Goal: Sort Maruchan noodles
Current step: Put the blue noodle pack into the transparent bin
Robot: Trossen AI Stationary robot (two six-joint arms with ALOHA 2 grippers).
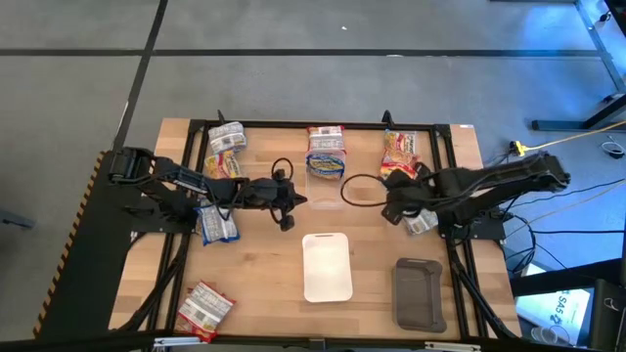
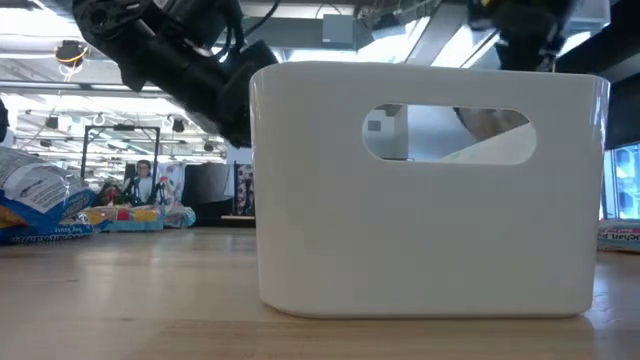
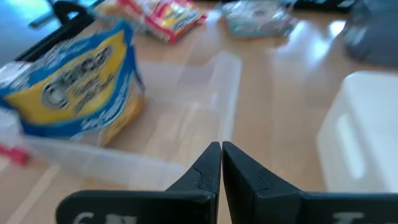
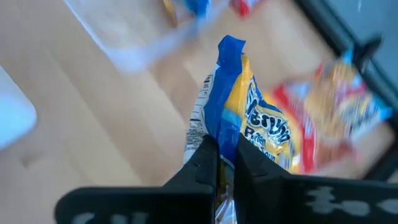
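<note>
My right gripper (image 4: 225, 146) is shut on a blue-yellow Maruchan packet (image 4: 249, 121), above the table's right middle (image 1: 394, 203). A pale packet (image 1: 421, 223) shows beside that arm; whether it is the held one I cannot tell. Another blue-yellow packet (image 1: 326, 152) sits in a clear container (image 3: 205, 93) at the far middle. A red-orange packet (image 1: 401, 152) lies flat at the far right. My left gripper (image 3: 221, 146) hangs shut, holding nothing, over the table's middle (image 1: 290, 200). My right gripper pinches the blue-yellow packet's crinkled edge (image 4: 224, 127) between its two fingers. The fingers slant down from the table's right side. The packet stands edge-on past the fingertips, its printed yellow face to one side and its pale back to the other.
A white tray (image 1: 327, 266) and a dark grey tray (image 1: 418, 293) stand near the front edge. More packets lie at the far left (image 1: 225, 137), (image 1: 223, 164), the left middle (image 1: 217, 223) and the near left corner (image 1: 205, 308). Bare wood lies in front of the white tray.
</note>
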